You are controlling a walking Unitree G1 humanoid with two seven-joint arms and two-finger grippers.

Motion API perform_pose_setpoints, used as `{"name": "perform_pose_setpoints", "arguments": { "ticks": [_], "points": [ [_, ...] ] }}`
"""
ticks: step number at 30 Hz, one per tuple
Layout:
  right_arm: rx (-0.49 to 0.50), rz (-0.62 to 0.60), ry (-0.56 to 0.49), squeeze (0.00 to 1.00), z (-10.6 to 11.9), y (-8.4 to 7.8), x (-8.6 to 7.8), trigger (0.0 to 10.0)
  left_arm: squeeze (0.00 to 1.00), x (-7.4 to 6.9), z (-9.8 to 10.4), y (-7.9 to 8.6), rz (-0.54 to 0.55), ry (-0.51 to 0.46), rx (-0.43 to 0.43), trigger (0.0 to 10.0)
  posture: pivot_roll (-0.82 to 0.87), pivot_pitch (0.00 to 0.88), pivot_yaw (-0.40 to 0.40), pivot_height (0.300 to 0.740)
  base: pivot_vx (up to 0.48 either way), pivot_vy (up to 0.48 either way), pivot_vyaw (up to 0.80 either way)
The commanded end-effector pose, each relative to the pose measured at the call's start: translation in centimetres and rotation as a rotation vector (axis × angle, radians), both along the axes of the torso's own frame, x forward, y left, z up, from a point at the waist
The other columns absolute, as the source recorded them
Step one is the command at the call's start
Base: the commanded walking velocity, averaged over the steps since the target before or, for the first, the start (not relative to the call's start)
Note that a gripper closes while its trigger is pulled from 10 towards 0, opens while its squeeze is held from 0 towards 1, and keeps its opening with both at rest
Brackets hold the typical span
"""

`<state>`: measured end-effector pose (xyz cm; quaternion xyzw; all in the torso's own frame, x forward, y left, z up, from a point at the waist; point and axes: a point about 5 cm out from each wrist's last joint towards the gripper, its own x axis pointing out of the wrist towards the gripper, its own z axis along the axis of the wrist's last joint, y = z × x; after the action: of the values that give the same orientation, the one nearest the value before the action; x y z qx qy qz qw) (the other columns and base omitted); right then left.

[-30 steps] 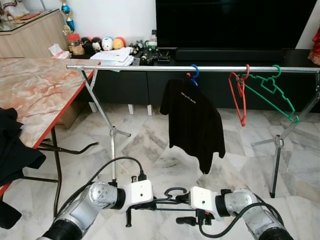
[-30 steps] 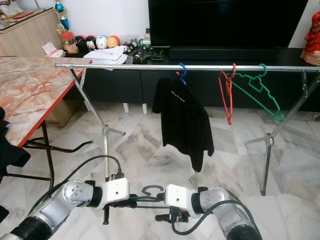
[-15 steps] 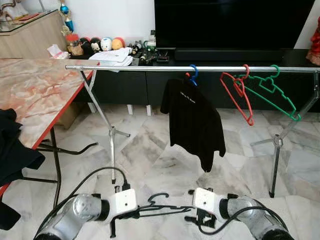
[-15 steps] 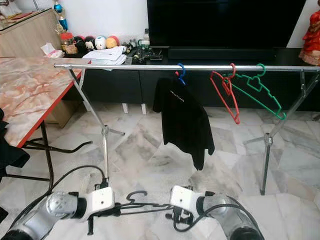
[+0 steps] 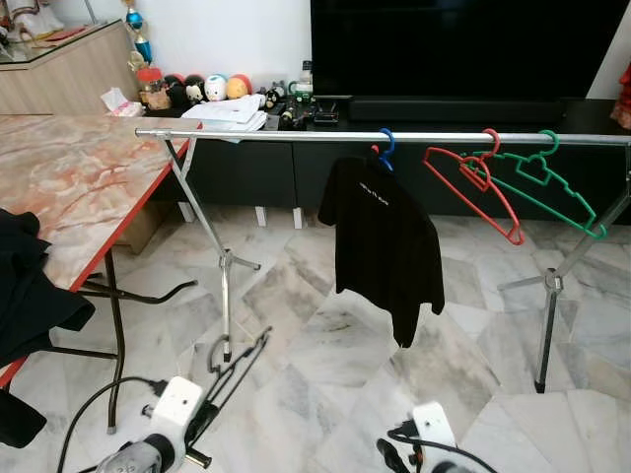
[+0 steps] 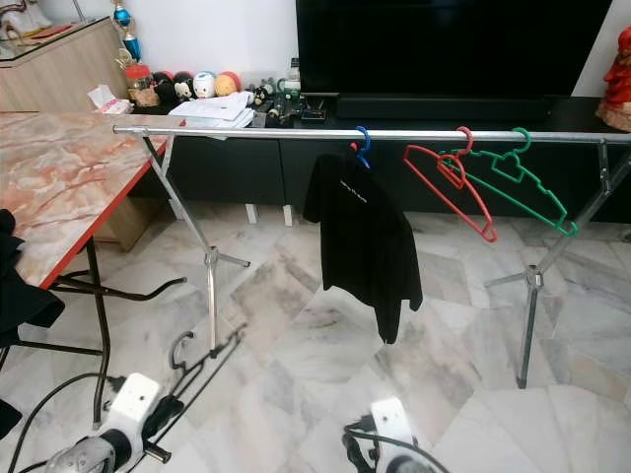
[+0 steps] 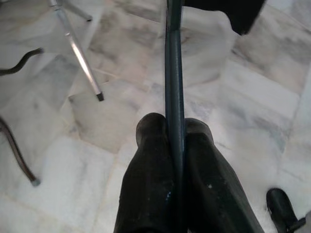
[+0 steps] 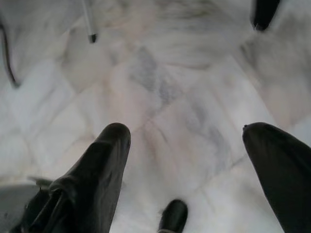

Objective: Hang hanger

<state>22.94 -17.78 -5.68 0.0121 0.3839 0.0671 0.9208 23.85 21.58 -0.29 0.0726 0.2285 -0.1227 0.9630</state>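
Pinched shut, the left gripper [image 7: 176, 141] holds the dark hanger [image 5: 234, 363] thinly; right gripper [image 8: 187, 141] gapes empty; hanger could twist loose before reaching the rail [image 5: 296, 134].

Head stereo pair: high, facing forward and down across marble floor [image 5: 325, 345] to the clothes rail [image 5: 296, 133] and TV cabinet beyond; mid-range. Both eyes share rail, black shirt [image 6: 363, 241], table edge [image 5: 69, 177].

Left wrist view: close, along its fingers [image 7: 150, 184] toward the floor, rail leg [image 7: 77, 53].

Right wrist view: close, floor-facing past its fingers [image 8: 92, 179].
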Motion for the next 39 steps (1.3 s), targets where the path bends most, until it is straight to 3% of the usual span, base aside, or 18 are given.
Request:
{"name": "perform_pose_setpoints", "arguments": {
  "ticks": [1, 2, 3, 6, 7, 16, 27, 39],
  "points": [
    [0.065, -0.255, 0.044, 0.00, -0.9, -0.6, -1.3, 10.0, 0.00, -0.4, 0.1, 0.6, 0.108, -0.029, -0.044, 10.0, 0.05, 0.042, 0.066, 0.740, 0.000, 0.000, 0.00],
    [0.102, -0.461, 0.103, 0.00, -1.9, -1.3, -3.0, 10.0, 0.00, -0.7, 0.1, 0.8, 0.201, -0.053, -0.096, 10.0, 0.05, 0.027, 0.060, 0.740, 0.000, 0.000, 0.00],
    [0.101, -0.497, 0.120, 0.00, -2.2, -1.5, -3.6, 10.0, 0.00, -0.7, 0.1, 0.8, 0.234, -0.062, -0.115, 10.0, 0.06, 0.020, 0.056, 0.740, 0.000, 0.000, 0.00],
    [0.073, -0.467, 0.146, 0.00, -2.7, -1.2, -4.7, 10.0, 0.00, -0.9, 0.3, 0.5, 0.271, -0.086, -0.157, 10.0, 0.07, 0.011, 0.054, 0.740, 0.000, 0.000, 0.00],
    [0.056, -0.402, 0.153, 0.00, -2.9, -0.9, -5.0, 10.0, 0.00, -1.0, 0.4, 0.3, 0.277, -0.097, -0.162, 10.0, 0.06, 0.005, 0.052, 0.740, 0.000, 0.000, 0.00],
    [0.033, -0.417, 0.138, 0.00, -2.7, -1.4, -4.7, 10.0, 0.00, -0.5, 1.3, -0.9, 0.239, -0.139, -0.198, 10.0, 0.05, 0.000, 0.047, 0.740, 0.059, 0.000, 0.00],
    [0.012, -0.406, 0.144, 0.00, -2.9, -1.2, -5.2, 10.0, 0.00, 0.2, 1.9, -1.2, 0.215, -0.149, -0.213, 10.0, 0.05, 0.000, 0.058, 0.740, 0.327, 0.000, 0.00],
    [0.014, -0.363, 0.132, 0.00, -2.6, -0.8, -4.3, 10.0, 0.00, 0.7, 2.3, -1.7, 0.196, -0.163, -0.230, 10.0, 0.05, 0.000, 0.046, 0.740, 0.391, 0.000, 0.00]
  ]
}}
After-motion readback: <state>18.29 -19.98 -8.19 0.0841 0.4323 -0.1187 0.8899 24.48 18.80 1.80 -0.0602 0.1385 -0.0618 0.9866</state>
